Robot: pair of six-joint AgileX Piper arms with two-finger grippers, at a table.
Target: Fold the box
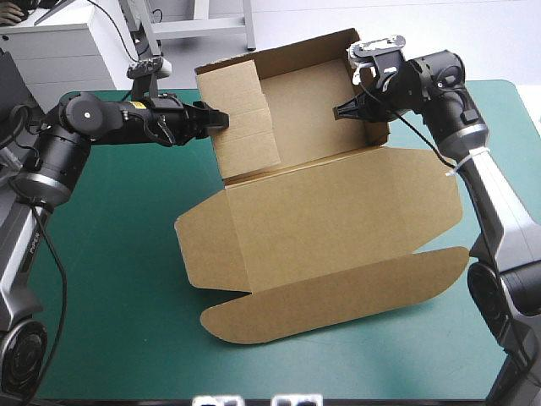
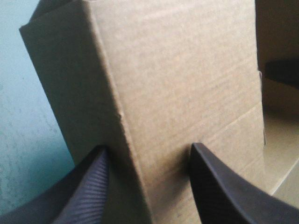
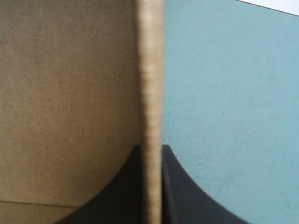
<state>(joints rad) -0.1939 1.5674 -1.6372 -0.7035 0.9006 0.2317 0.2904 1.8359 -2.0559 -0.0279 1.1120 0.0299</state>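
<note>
The brown box [image 1: 321, 228] lies mid-table. Its lid and front flaps are flat toward the near edge, and its far walls are raised. My left gripper [image 1: 221, 118] is at the raised left wall, whose flap is folded inward. In the left wrist view its black fingers [image 2: 100, 161] are either side of that folded wall [image 2: 187, 84], but the gripper [image 2: 147, 151] is still part open. My right gripper [image 1: 345, 110] holds the upright right wall from above. In the right wrist view the wall's edge [image 3: 150, 70] runs straight between the nearly closed fingers of the gripper [image 3: 150, 156].
The teal-green cover [image 1: 127, 279] shows to the left of the box and along the near edge. More of the cover [image 3: 224, 93] lies outside the right wall. The rounded lid flap [image 1: 338, 296] reaches toward the table's front.
</note>
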